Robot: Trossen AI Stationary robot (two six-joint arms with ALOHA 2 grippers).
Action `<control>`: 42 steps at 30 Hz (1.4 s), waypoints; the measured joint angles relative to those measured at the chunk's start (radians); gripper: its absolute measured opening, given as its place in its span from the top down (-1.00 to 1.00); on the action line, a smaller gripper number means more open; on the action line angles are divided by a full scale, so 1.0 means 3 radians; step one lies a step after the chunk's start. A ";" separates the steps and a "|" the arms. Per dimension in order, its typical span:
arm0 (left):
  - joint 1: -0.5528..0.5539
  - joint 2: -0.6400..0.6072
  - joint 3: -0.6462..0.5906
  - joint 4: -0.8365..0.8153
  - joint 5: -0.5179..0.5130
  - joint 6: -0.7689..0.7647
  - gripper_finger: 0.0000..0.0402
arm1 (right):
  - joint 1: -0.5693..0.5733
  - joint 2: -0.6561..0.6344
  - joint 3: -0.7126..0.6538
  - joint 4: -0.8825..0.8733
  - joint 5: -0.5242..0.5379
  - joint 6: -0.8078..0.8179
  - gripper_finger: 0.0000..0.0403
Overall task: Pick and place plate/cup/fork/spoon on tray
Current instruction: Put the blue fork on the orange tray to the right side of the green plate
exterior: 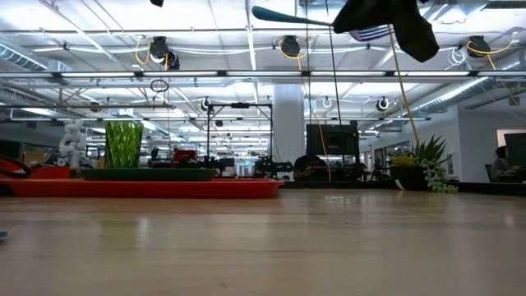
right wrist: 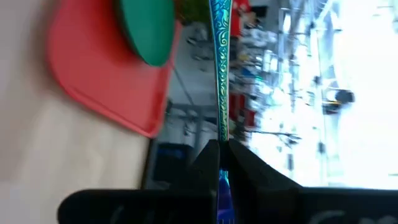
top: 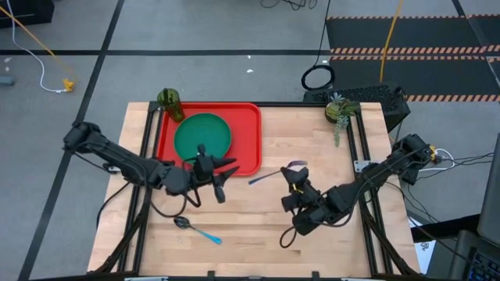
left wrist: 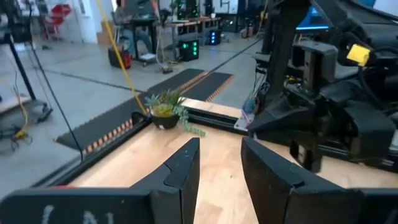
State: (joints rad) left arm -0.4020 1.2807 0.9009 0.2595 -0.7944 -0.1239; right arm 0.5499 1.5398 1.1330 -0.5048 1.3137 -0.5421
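In right gripper (top: 294, 176): fork (top: 269, 175)

1. My two arms are dark, near black, built of slim jointed segments with bulkier housings at the joints.
2. My left hand (top: 216, 176) ends in two dark, wedge-shaped fingers (left wrist: 180, 171) with flat inner faces and angled tips, mounted on a broad dark bar bearing faint pale lettering.
3. My right hand (top: 295, 175) has the same matte black fingers (right wrist: 208, 163) on a matching bar with faint pale marks.
4. Black cables loop beside both forearms; a yellow tag sits on my right arm's housing.
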 joint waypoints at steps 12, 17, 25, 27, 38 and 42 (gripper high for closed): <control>0.0026 0.0032 -0.0098 0.0325 0.0278 0.0212 0.40 | 0.0014 -0.0079 -0.0022 0.0001 0.0856 -0.0276 0.98; 0.0134 0.0032 -0.0458 0.0999 0.0271 0.0234 0.40 | 0.0035 -0.0181 -0.0024 0.0028 0.0856 -0.0242 0.98; 0.0235 0.0032 -0.0812 0.1670 0.0512 0.0009 0.37 | 0.0050 -0.0249 -0.0024 0.0071 0.0852 -0.0229 0.98; 0.0246 0.0032 -0.0820 0.1669 0.0555 -0.0183 0.30 | 0.0050 -0.0247 -0.0024 0.0073 0.0841 -0.0231 0.98; 0.0300 0.0032 -0.0820 0.1670 0.0553 -0.0796 -0.29 | 0.0025 -0.0247 -0.0025 0.0077 0.0657 -0.0238 0.98; 0.0298 0.0032 -0.0820 0.1669 0.0554 -0.0857 -0.41 | 0.0015 -0.0247 -0.0024 0.0081 0.0593 -0.0238 0.98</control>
State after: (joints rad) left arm -0.3126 1.2903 0.6548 0.7601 -0.6282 -0.3809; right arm 0.5543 1.4658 1.1259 -0.4805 1.4917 -0.6137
